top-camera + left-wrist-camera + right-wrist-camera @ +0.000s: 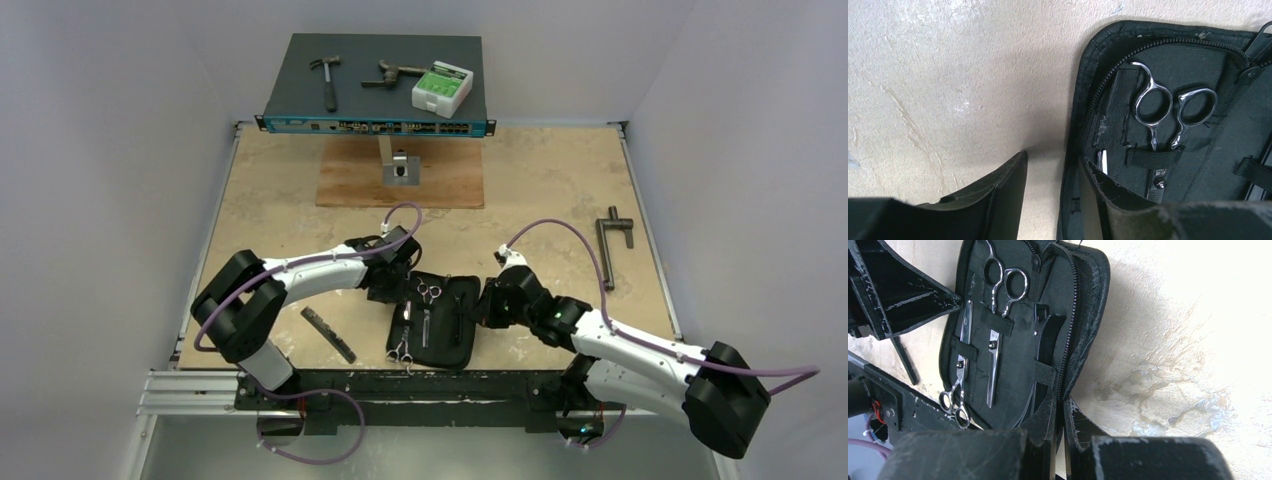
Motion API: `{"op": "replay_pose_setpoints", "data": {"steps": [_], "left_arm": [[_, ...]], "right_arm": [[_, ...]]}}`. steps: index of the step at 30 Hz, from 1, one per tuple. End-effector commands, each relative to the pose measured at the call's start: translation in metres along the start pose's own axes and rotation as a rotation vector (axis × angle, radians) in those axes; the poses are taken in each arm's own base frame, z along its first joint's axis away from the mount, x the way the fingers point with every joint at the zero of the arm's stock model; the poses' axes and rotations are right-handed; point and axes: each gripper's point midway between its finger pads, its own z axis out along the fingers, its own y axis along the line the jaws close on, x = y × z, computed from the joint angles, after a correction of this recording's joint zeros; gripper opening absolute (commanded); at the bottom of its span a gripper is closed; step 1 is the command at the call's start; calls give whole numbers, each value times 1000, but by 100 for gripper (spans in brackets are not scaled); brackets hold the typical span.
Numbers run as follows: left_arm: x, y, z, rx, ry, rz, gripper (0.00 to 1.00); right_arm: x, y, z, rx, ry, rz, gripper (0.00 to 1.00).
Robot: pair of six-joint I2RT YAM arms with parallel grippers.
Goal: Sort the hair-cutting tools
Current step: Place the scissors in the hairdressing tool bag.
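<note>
Nearest to the arm bases, the long black comb (328, 334) lies on the table (560, 200), outside the open black zip case (466, 345) and apart from both grippers. Inside the case, the first scissors (402, 350) point their rings to the near edge. The second scissors (428, 298) point theirs to the far side, and the black clip (1042, 342) sits under a strap at the right. The left gripper (393, 291) is spread across the case's left rim, just beside the second scissors' rings. The right gripper (1060, 407) is pressed together on the right rim, near the clip.
</note>
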Motion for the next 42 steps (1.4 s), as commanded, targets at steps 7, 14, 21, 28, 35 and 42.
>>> {"op": "replay_pose_setpoints", "data": {"steps": [7,14,21,28,35,42], "left_arm": [[-7,-18,-2,111,-31,-7,43],[2,-13,9,87,-3,-5,17],[7,-3,4,77,-30,-33,0],[28,16,-8,74,-91,-194,0],[45,36,-12,39,-189,-448,0],[45,46,-16,22,-236,-604,0]], "right_arm": [[-10,6,-3,1,-16,-35,0],[-9,6,-2,2,-10,-36,0],[-14,7,1,16,-16,-58,0],[-38,9,12,80,-67,-95,0],[-55,15,28,130,-68,-123,29],[-69,12,-3,180,-106,-130,64]]}}
